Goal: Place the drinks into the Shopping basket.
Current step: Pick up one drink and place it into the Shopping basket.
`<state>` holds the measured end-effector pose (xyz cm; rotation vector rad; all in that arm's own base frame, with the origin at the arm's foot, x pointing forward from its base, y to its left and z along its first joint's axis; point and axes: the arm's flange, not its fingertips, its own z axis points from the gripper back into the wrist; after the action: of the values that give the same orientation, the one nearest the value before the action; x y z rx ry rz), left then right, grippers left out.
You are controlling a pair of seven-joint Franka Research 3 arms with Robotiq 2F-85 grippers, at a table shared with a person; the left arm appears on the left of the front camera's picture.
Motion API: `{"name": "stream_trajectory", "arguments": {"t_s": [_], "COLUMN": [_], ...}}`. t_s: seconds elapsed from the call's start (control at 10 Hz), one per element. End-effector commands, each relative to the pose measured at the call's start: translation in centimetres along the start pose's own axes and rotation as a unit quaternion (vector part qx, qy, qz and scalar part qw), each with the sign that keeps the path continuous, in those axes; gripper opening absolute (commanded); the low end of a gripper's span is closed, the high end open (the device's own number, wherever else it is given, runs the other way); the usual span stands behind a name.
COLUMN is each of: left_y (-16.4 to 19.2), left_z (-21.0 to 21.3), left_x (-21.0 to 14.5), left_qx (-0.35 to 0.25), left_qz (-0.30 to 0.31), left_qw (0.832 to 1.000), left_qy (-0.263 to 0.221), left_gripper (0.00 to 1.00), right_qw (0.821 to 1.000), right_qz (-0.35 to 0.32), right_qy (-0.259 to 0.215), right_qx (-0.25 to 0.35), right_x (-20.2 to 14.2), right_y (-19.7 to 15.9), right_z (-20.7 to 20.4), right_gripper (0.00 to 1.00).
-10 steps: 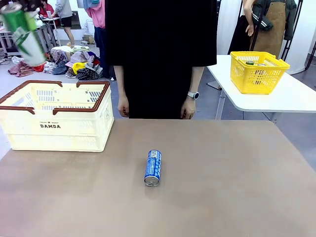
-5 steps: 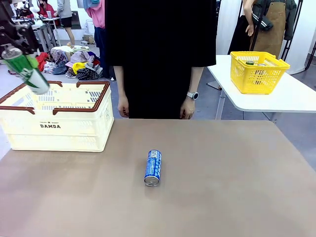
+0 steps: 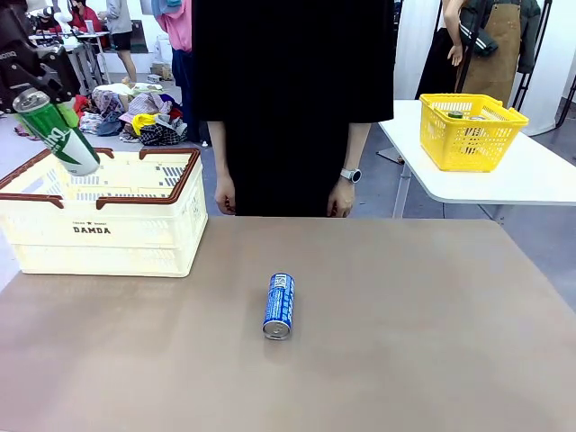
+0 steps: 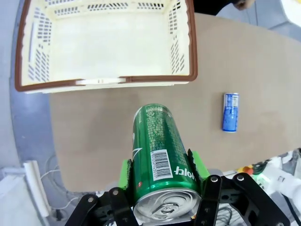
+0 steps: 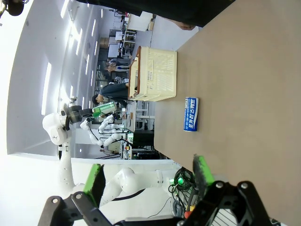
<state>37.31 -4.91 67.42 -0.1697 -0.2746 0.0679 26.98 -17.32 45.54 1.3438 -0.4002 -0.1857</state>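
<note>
- Brown table [image 3: 405, 342]: basket [image 3: 90, 229] at left; blue can [image 3: 279, 306] lying mid-table.
- Left gripper [image 4: 161, 165]: pinching tilted green can [image 3: 58, 135], aloft near basket's left rim.
- Right gripper [image 5: 148, 175]: pads spread, empty.
- Risk: released here, can may strike rim and fall outside.

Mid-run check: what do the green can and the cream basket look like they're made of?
The green can looks like thin metal: glossy printed green skin, and a bare silver top with a pull tab. The Shopping basket looks like moulded plastic: matt cream walls with cut slots, and a brown rim.
</note>
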Motion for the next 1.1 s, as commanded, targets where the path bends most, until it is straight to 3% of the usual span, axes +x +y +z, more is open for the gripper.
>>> {"name": "stream_trajectory", "arguments": {"t_s": [0.0,0.1,0.5,0.8,1.0], "left_y": [0.5,1.6,5.9,9.2,10.4], "left_z": [-0.7,-0.7,-4.6,-10.9,-15.2], "left_x": [4.2,6.1,12.6,15.2,16.3], "left_qx": [-0.023,-0.015,-0.013,0.017,0.015], "left_qz": [-0.013,-0.007,-0.015,0.006,-0.004], "left_qw": [1.000,1.000,0.998,0.999,0.998], "left_qy": [0.009,0.002,0.057,0.041,0.068], "left_gripper": [0.00,0.00,0.00,0.00,0.00], "right_qw": [1.000,1.000,1.000,1.000,1.000], "right_qz": [0.007,0.007,0.007,0.007,0.007], "right_qy": [-0.004,-0.004,-0.004,-0.004,-0.004], "right_qx": [0.010,0.010,0.010,0.010,0.010], "right_x": [0.2,0.2,0.2,0.2,0.2], "right_y": [0.2,0.2,0.2,0.2,0.2], "right_z": [0.0,0.0,0.0,0.0,0.0], "right_gripper": [1.00,1.00,1.00,1.00,1.00]}}
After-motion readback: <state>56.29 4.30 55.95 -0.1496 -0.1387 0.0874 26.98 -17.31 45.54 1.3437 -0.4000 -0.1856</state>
